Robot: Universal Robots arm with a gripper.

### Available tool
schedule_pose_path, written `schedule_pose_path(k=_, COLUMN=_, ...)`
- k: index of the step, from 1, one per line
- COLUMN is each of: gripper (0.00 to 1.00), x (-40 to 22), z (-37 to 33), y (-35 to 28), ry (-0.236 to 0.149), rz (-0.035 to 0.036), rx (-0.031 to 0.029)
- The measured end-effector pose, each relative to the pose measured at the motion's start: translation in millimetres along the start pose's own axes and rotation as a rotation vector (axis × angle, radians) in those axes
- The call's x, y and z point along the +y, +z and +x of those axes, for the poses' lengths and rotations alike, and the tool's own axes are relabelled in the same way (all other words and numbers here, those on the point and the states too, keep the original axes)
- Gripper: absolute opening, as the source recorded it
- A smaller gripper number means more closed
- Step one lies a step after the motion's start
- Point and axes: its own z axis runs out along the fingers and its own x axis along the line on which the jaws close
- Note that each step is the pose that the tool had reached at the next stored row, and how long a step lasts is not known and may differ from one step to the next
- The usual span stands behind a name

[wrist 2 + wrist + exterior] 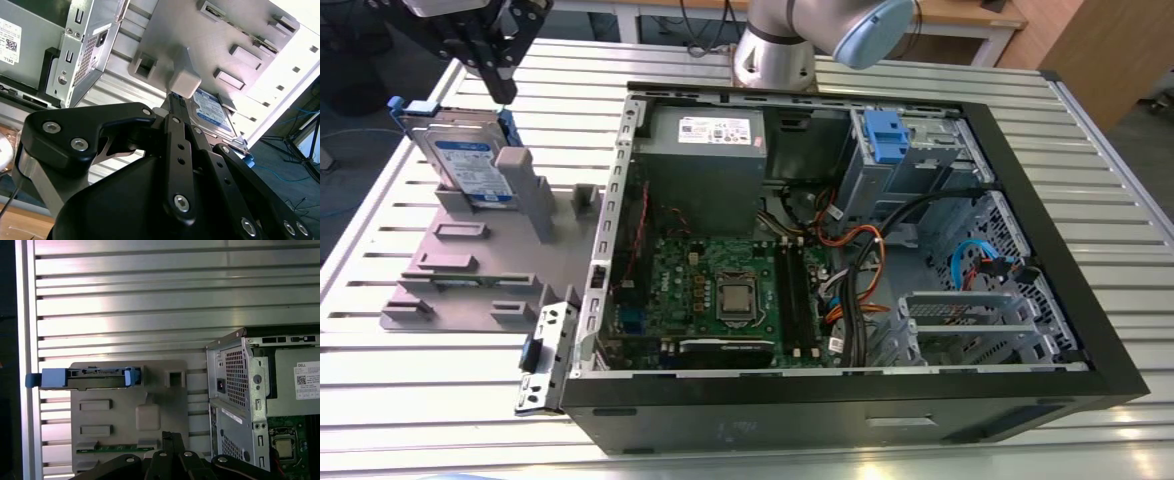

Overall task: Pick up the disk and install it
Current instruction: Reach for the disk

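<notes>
The disk point(464, 158) stands on edge in the grey slotted holder point(467, 260) at the exterior view's left, its white-and-blue label facing forward and blue rails on its sides. My gripper point(504, 95) hangs just above the disk's upper corner, with the black fingers shut together and nothing between them. In the first wrist view I look straight down on the disk's top edge point(90, 378) and the holder point(125, 410), with the gripper point(171, 437) beside them. The second wrist view shows the gripper point(172, 100) near the disk's label point(215, 112) and the holder point(200, 40).
An open computer case point(1014, 200) lies on the slatted metal table point(427, 400) at the exterior view's right of the holder. Inside are a power supply point(707, 130), a motherboard point(720, 290), cables, and a drive bay with a blue bracket point(886, 135). A small metal bracket point(547, 355) leans at the case's corner.
</notes>
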Motion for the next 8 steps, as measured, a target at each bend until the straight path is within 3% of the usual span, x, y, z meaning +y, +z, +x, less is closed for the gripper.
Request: schedule_pose_path(k=8, gripper=0.11, x=-0.2, z=2.1, y=0.2, ry=0.0, rz=-0.0001, rx=0.0)
